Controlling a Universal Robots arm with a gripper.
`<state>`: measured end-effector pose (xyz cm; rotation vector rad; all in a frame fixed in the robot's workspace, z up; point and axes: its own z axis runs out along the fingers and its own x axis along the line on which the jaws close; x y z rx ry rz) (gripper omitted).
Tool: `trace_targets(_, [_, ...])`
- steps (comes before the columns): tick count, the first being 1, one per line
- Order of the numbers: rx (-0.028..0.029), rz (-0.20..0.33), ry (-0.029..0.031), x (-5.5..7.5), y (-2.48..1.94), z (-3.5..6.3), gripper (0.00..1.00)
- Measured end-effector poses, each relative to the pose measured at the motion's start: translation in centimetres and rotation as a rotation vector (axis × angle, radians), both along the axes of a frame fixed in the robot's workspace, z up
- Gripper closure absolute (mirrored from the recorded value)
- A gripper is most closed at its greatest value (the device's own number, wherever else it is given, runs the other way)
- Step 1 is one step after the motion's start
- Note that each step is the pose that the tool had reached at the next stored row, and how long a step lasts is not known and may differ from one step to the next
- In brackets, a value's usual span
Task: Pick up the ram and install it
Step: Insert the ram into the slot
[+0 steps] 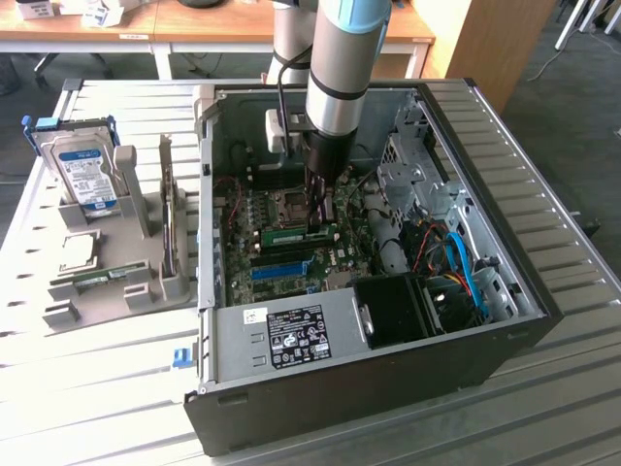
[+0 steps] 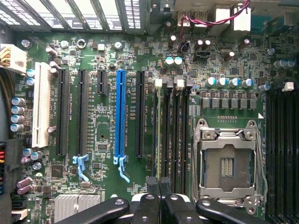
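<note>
On the slatted metal table (image 1: 543, 408) — wooden desks (image 1: 194, 24) behind — the end effector (image 1: 318, 218), pinched together, is at the ram (image 1: 291, 235).

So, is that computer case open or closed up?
Open: the computer case has no side panel on, and the motherboard inside lies in plain view.

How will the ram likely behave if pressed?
The ram is a thin, narrow board: probably light and stiff, yet fragile under uneven force. It seems to stand on edge in a slot beneath the tool, so it might tilt rather than slide.
</note>
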<state>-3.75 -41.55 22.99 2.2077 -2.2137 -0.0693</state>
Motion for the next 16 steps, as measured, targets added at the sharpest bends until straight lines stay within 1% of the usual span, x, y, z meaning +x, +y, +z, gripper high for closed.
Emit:
trace_targets(9, [-0.0006,0.0,0.0003,0.0,-0.01,-0.32,0.88])
trace_targets(16, [-0.0004,0.0,0.0002,0.0,-0.01,-0.34,0.88])
